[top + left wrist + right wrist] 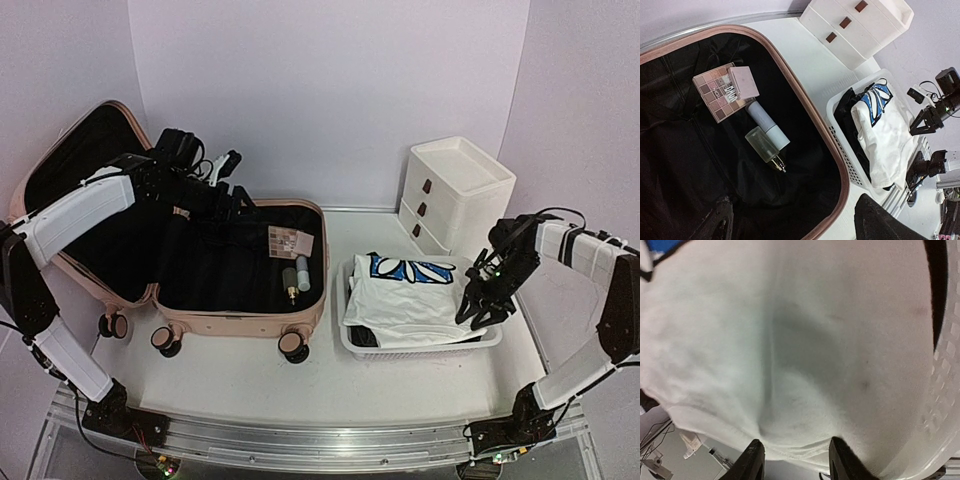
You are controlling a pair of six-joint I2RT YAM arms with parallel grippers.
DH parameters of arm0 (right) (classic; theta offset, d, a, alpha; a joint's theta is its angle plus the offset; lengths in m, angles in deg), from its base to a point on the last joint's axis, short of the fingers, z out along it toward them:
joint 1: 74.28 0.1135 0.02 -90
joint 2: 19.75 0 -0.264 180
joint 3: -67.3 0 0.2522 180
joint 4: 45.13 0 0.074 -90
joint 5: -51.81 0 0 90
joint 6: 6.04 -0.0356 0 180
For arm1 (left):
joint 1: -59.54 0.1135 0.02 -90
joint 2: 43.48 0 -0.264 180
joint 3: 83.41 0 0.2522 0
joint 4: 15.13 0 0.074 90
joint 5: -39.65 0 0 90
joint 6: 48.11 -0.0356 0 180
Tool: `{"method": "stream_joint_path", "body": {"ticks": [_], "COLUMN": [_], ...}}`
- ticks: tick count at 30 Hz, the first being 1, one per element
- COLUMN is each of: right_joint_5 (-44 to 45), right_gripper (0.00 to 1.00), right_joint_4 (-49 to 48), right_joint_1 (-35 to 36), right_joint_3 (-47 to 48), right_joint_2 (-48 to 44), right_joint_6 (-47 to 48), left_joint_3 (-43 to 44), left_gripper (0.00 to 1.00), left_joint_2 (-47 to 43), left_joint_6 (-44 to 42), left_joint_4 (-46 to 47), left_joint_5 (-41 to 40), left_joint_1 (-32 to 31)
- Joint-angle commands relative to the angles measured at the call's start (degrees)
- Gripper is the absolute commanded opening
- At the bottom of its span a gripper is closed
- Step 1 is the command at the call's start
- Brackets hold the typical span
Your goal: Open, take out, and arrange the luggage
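Observation:
The pale-pink luggage (240, 318) lies open on the left, its black lining showing. A brown eyeshadow palette (722, 92), a light-blue tube (767, 125) and a clear bottle (762, 145) lie in its right half. My left gripper (235, 180) hovers open over the luggage rim (844, 177), with nothing between its jaws (800, 225). My right gripper (478, 310) hangs over the right end of the white basket (420, 350). In the right wrist view its gripper (797, 460) stands open at the hem of a white T-shirt (790, 340).
The T-shirt (405, 295) with a blue print lies folded over dark clothing in the basket. A white drawer unit (455, 190) with brown handles stands behind the basket. The luggage's caster wheels (292, 346) face the table's near edge.

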Motion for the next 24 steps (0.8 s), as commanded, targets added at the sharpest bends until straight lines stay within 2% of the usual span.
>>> {"method": "stream_joint_path", "body": {"ticks": [1, 5, 9, 14, 20, 22, 24], "right_joint_5": [14.6, 17.3, 15.7, 0.3, -9.4, -8.5, -4.3], "right_gripper": [0.46, 0.53, 0.63, 0.65, 0.45, 0.38, 0.36], "right_joint_4": [-0.1, 3.3, 3.9, -12.8, -30.2, -32.0, -32.1], "right_joint_1": [1.4, 7.2, 14.3, 23.6, 27.6, 27.6, 27.6], "right_joint_3": [-0.1, 6.7, 14.6, 18.2, 20.6, 18.6, 15.0], "right_joint_2": [-0.8, -6.4, -3.7, 5.8, 16.7, 19.1, 20.3], "right_joint_6": [-1.5, -3.4, -5.7, -12.4, -19.9, -20.4, -19.0], "left_joint_3": [-1.4, -2.6, -3.0, -3.3, -4.6, -5.1, -5.5], "left_gripper": [0.84, 0.85, 0.85, 0.85, 0.86, 0.86, 0.86], "left_joint_2": [-2.8, -3.8, -3.9, -4.2, -6.0, -6.5, -6.9], "left_joint_6": [0.9, 1.0, 1.2, 1.8, 2.1, 2.0, 1.9], "left_joint_4": [2.3, 2.3, 2.3, 2.4, 2.4, 2.4, 2.4], "left_joint_5": [0.2, -1.2, -1.5, -1.6, -2.4, -2.6, -2.7], "left_joint_1": [-0.5, -0.5, -0.6, -1.1, -1.7, -1.8, -1.9]}}
